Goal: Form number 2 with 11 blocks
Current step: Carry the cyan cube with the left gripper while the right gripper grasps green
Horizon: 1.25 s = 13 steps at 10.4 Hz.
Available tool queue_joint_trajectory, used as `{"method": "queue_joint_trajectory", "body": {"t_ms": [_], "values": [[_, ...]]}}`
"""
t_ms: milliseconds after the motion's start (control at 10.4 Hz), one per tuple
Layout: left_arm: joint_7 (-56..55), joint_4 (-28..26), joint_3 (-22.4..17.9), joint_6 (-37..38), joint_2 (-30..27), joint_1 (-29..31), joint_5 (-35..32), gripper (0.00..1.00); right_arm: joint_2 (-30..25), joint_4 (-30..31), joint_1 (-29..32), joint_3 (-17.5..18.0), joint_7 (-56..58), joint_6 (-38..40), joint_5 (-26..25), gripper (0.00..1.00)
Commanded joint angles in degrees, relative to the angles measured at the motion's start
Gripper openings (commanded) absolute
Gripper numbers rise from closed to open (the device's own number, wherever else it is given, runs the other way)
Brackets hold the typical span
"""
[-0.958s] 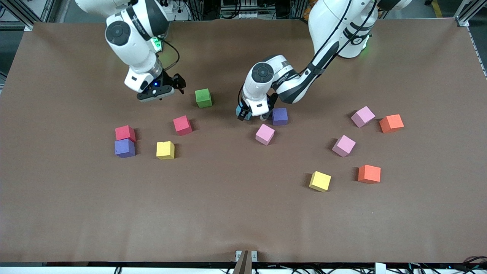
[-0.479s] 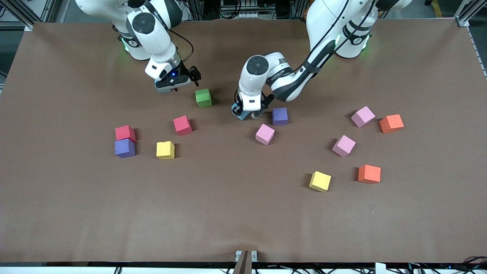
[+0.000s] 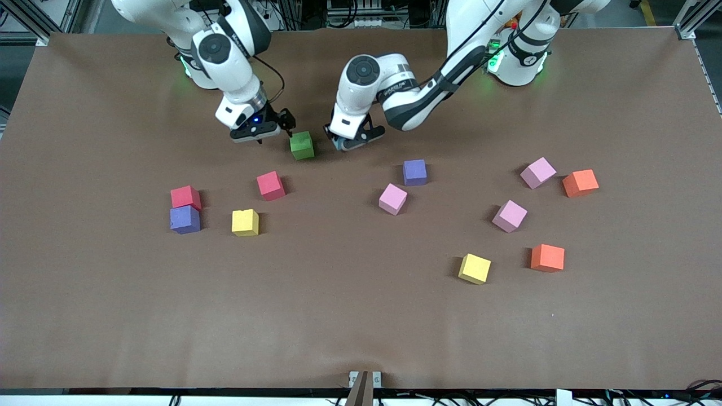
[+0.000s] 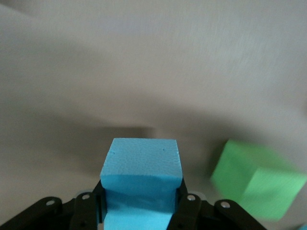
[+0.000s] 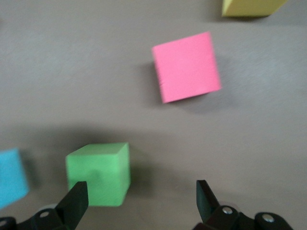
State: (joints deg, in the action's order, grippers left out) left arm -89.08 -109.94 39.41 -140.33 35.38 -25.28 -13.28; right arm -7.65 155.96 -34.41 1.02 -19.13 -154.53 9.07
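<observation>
One brown surface (image 3: 361,327) carries everything. Two arms reach in from its 12 o'clock edge.

There are thirteen blocks:
- three pink (image 3: 392,198) (image 3: 537,172) (image 3: 509,215)
- two red (image 3: 271,185) (image 3: 185,197)
- two purple (image 3: 414,172) (image 3: 185,219)
- two yellow (image 3: 245,222) (image 3: 474,268)
- two orange (image 3: 580,182) (image 3: 547,257)
- one green block (image 3: 302,145)
- one blue block (image 3: 338,145)

Twelve lie scattered, mostly apart; one red touches a purple at 9 o'clock. No number 2 is laid out.

The left gripper (image 3: 345,141) has its fingers (image 4: 184,206) clamped on the blue block. It hangs over the surface at the green block's 3 o'clock. The right gripper (image 3: 256,132) is over the surface at the green block's 9 o'clock, just beside it. Its fingers (image 5: 76,201) are spread wide and hold nothing.

A second ago the left gripper sat low at the 9 o'clock side of a purple block, with the blue block between its fingers. It has since carried the blue block toward 11 o'clock. The right gripper has closed in on the green block from its 9 o'clock. The twelve loose blocks have not shifted.
</observation>
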Motion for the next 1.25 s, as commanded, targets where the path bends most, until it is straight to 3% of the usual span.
{"method": "queue_joint_trajectory", "body": {"t_ms": [0, 192, 383, 671, 767, 958, 1150], "values": [[9.66, -0.54, 2.68, 7.85, -2.5, 1.45, 0.8, 0.17, -0.7, 0.58, 5.91, 0.04, 8.55, 0.36, 1.39, 1.0], [26.24, -1.67, 3.48, 10.08, -2.68, 2.86, 4.38, 0.17, -1.23, 0.23, 8.65, 0.04, 12.18, 2.38, 1.39, 1.0], [33.25, -3.17, 3.48, 10.17, -3.03, 3.56, 5.81, 0.17, -1.32, 0.31, 8.48, 0.04, 12.1, 2.47, 1.39, 1.0], [32.92, -3.17, 3.48, 10.08, -1.55, 2.95, 6.07, 0.18, -2.19, 0.31, 8.13, 0.12, 11.58, 4.05, 1.65, 1.0], [32.39, -3.0, 3.48, 10.08, -1.28, 2.95, 9.47, 0.18, -2.63, 0.31, 7.96, 0.13, 11.49, 5.01, 2.52, 1.0], [31.69, -3.0, 3.39, 10.08, -1.1, 3.04, 11.78, 0.18, -2.55, 0.31, 3.77, 0.04, 11.4, 5.2, 9.0, 1.0], [28.53, -2.74, 3.13, 9.82, -0.31, 3.13, 12.49, 0.18, -2.55, 0.31, 3.12, 0.13, 11.4, 5.11, 10.44, 1.0]]}}
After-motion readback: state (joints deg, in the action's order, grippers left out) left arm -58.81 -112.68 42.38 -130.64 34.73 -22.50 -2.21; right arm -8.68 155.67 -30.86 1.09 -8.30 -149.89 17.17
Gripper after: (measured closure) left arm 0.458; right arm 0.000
